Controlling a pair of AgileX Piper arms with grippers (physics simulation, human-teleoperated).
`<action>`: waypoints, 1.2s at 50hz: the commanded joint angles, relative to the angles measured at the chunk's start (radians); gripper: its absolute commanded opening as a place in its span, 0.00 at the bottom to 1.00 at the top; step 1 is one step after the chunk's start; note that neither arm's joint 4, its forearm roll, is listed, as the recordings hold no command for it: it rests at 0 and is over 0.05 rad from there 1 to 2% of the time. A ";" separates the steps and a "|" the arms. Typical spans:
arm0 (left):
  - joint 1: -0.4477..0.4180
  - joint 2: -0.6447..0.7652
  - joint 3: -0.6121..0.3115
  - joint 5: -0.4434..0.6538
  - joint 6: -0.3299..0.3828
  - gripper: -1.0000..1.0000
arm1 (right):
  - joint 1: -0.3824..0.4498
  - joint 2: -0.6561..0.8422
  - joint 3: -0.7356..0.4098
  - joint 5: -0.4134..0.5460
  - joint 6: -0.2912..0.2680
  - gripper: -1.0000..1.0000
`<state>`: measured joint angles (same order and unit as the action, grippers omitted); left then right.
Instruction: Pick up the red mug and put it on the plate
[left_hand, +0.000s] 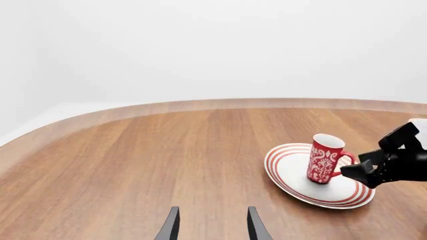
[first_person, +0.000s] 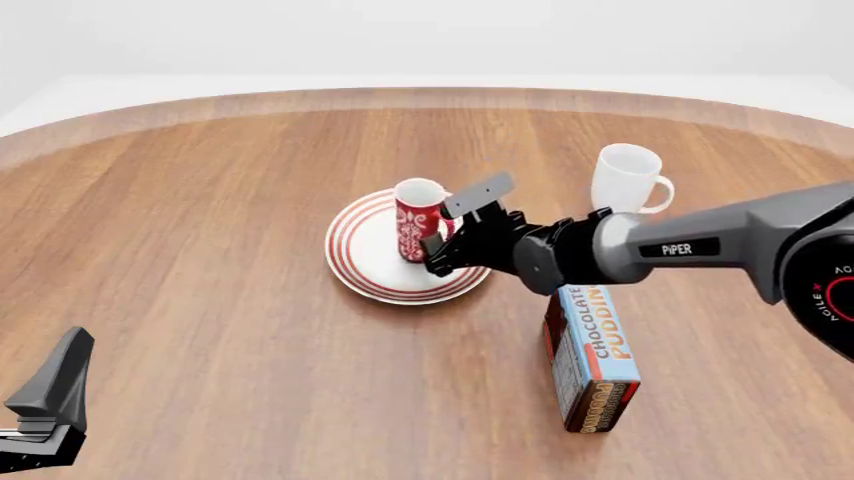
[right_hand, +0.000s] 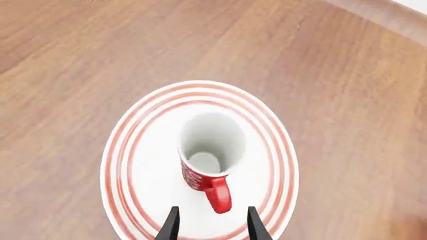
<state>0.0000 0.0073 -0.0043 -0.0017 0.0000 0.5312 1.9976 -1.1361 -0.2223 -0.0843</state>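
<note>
Red mug: the red mug (first_person: 418, 219) stands upright on the plate (first_person: 363, 262), near the middle of its white centre, handle turned toward the right gripper (first_person: 438, 254).
Mug contents: the right wrist view looks down into its white interior (right_hand: 210, 145), which shows only a bare white bottom.
Plate: round, white, red rings at the rim (left_hand: 287, 185); it lies flat on the wooden table (first_person: 200, 250) and carries the red mug alone.
Right gripper: its fingers (right_hand: 172, 225) are spread, one on either side of the handle (right_hand: 219, 195) (a gap shows on both sides, so no pinch); the tips reach either side of the loop, low over the plate's right side.
Left gripper: parked at the near left of the table, well apart from the plate; its fingers (left_hand: 170, 227) stand parted with nothing between them.
White mug: the white mug (first_person: 627, 178) stands upright farther back on the right, off the plate; its inside cannot be seen from here.
Pudding box: a chocolate pudding box (first_person: 594, 355) stands on the table under the right arm (first_person: 694, 245), near the plate's right side.
</note>
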 joint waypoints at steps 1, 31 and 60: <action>0.000 0.000 0.000 0.000 0.000 1.00 | 0.010 -0.013 0.008 0.002 0.016 1.00; 0.000 0.000 0.000 0.000 0.000 1.00 | 0.015 -0.156 0.090 0.028 0.038 1.00; 0.000 0.000 0.000 0.000 0.000 1.00 | -0.014 -0.469 0.247 0.089 0.004 1.00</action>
<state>0.0000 0.0073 -0.0043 -0.0017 0.0000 0.5261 1.6256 -0.9330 -0.1590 -0.0651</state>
